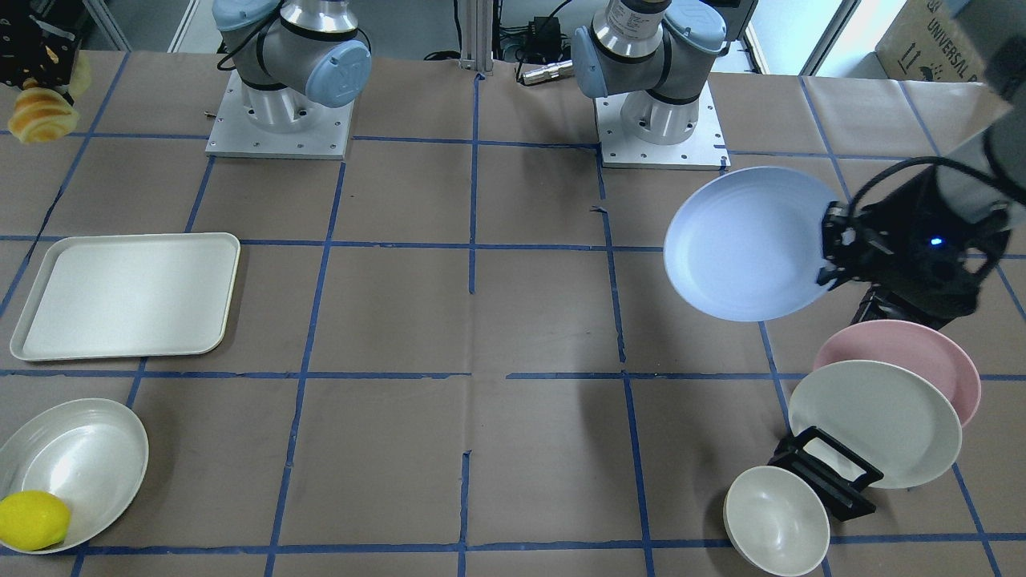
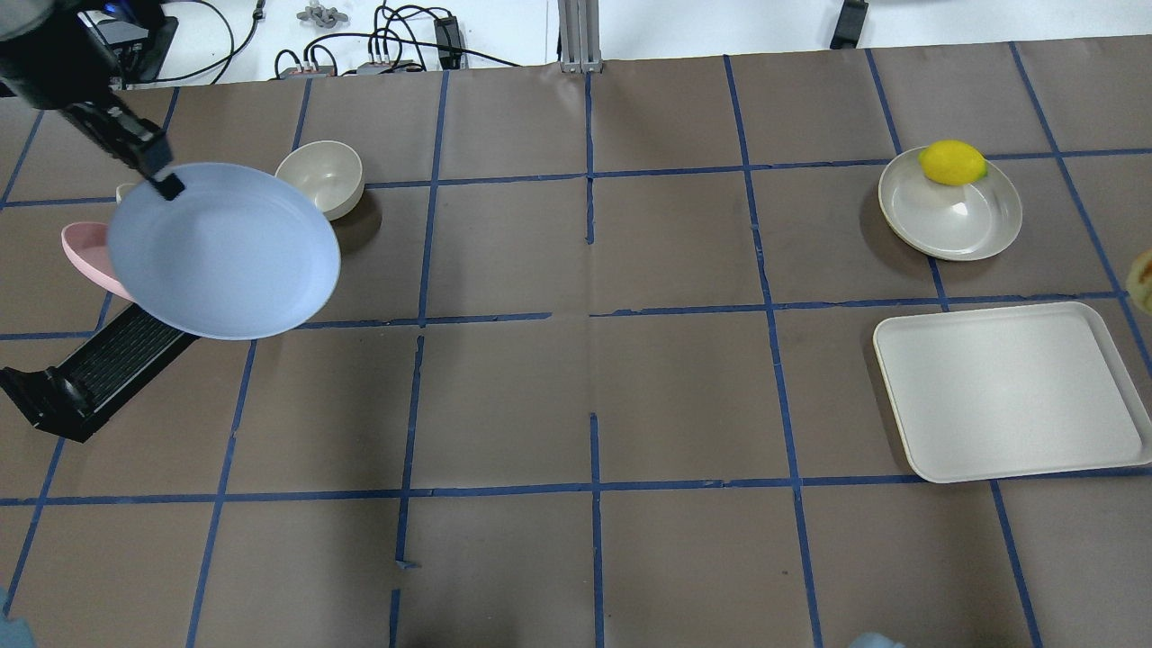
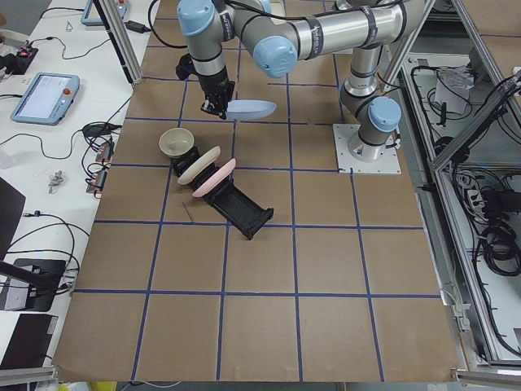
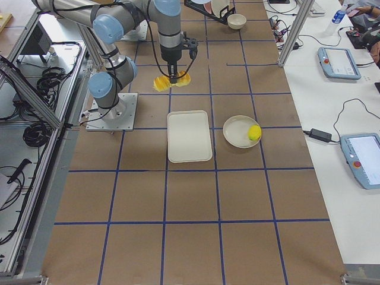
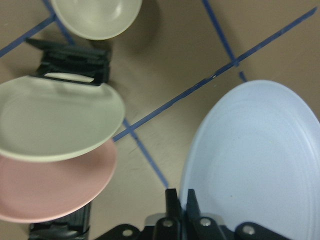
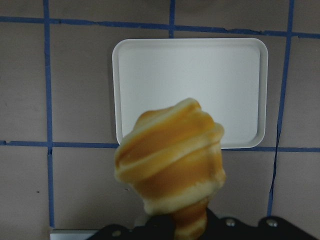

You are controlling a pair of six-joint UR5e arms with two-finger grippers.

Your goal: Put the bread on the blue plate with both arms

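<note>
**Two loads aloft, one meeting to arrange**

Both halves of the job are in the air. The left jaws are clamped on the rim of the blue plate (image 1: 745, 244), the edge nipped between them in the left wrist view. The plate hangs out sideways from that single pinch. It is clear of the surface (image 1: 521, 320) and just beside the rack (image 1: 826, 473), which holds the pink plate (image 1: 922, 353) and the cream plate (image 1: 878, 421). The right jaws are closed on the middle of the bread (image 6: 170, 155), so the loaf juts out on both sides of them above the surface. It is near the white tray (image 1: 128, 295), well apart from the plate at the table's other end.

The step in hand, as I judge it, is bringing the two together. Done well, the left arm (image 3: 326, 37) carries the plate away from the rack toward the middle squares, hollow side up. A rim pinch gives little resistance to twisting, so slow, smooth travel should stop the plate swinging or slipping. It seems wiser to set the plate flat on the surface, or hold it steady, before the bread arrives. The right arm (image 4: 169, 35) should then bring the loaf over the plate's centre and turn its long axis to lie across the hollow. It should lower the loaf close and only then part its jaws, since a rounded, ridged loaf dropped from height could roll off the shallow rim.
</note>
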